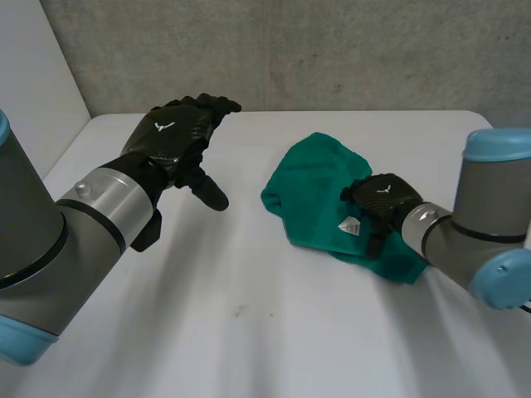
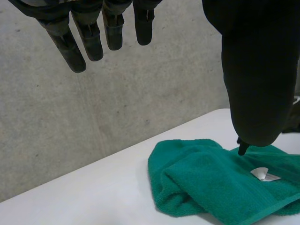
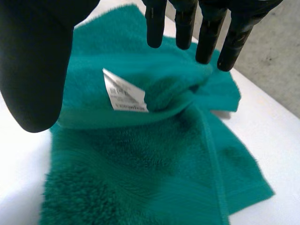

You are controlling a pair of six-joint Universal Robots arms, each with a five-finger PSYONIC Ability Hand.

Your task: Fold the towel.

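**Right hand poised over the rumpled towel**

The right hand (image 1: 382,195) sits over the green towel (image 1: 315,182), fingers straight and thumb spread wide, gripping nothing. Whether its fingertips touch the cloth is hard to tell. It is placed beside the white label (image 1: 350,225), likely to catch the doubled edge there. The towel lies bunched on the right half of the table (image 1: 249,315). The left hand (image 1: 170,137) hangs well apart, open and empty — probably kept clear until a corner is free.

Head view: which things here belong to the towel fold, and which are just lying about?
For the job: green towel, crumpled, with its white label showing; right robot hand, open, over the towel by the label; left robot hand, open, raised apart from the towel.
Just there: white table underneath; grey wall behind.
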